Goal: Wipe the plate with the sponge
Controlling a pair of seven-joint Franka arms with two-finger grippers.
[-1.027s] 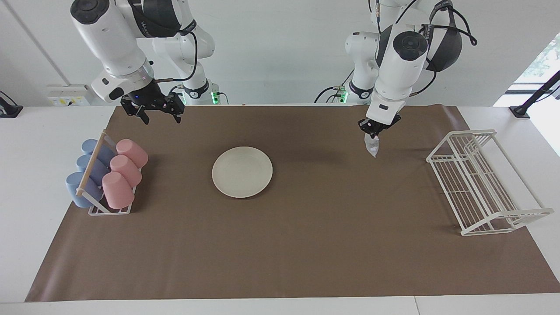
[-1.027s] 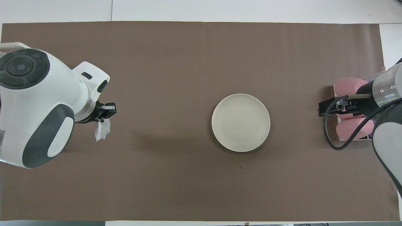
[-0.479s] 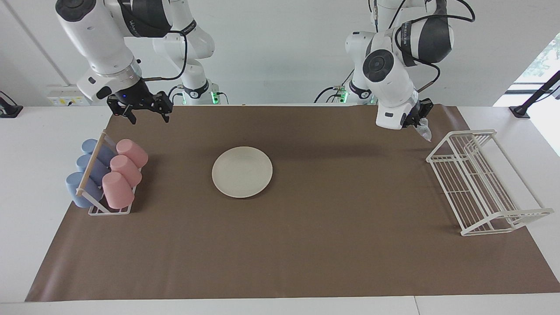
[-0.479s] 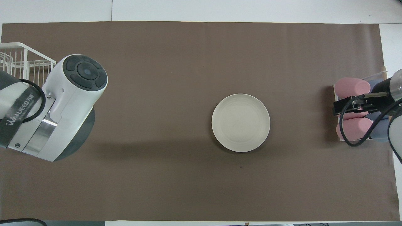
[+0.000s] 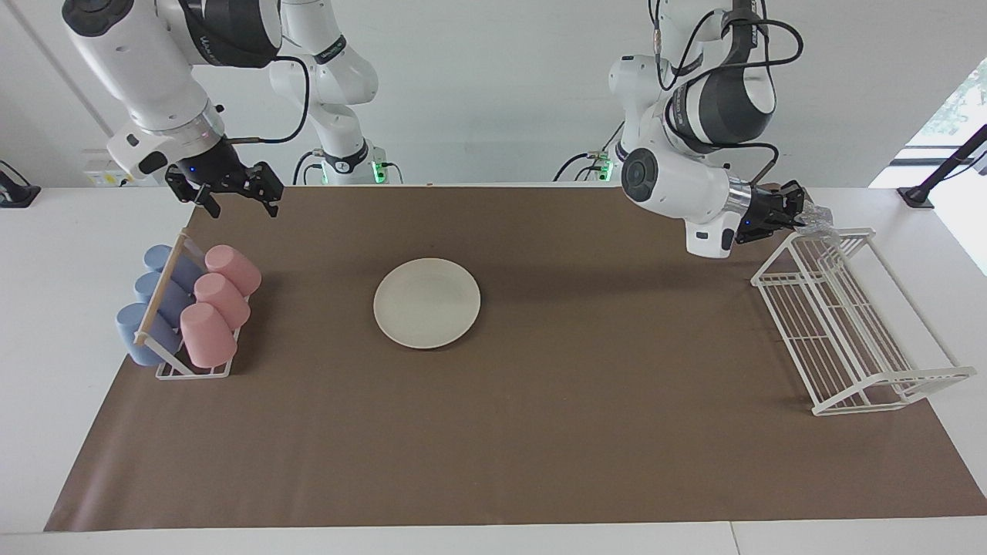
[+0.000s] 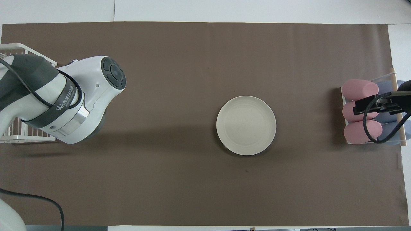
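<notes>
Trouble in the facing view would most likely come at the white wire rack (image 5: 848, 324): the left gripper (image 5: 798, 210), jaws closed on the silvery sponge (image 5: 819, 222), holds it right at the rack's upper rail, at the rack's end nearest the robots. A swing back toward the plate could, I judge, snag the soft pad on the wire or knock the rack askew. The cream plate (image 5: 426, 302) lies flat on the brown mat (image 5: 493, 447), well apart from the rack, with bare mat between them. The right gripper (image 5: 227, 189) waits with jaws spread wide, empty, over the mat edge close by the cup holder (image 5: 185, 308) of pink and blue cups.

From overhead, the left arm's bulk hides its gripper and the sponge. Plate (image 6: 246, 125) sits with bare mat all round, so a sweep from the rack (image 6: 19, 134) looks unobstructed. The right gripper (image 6: 379, 106) hangs over the cup holder (image 6: 369, 115); a careless descent there could strike the pink cups.
</notes>
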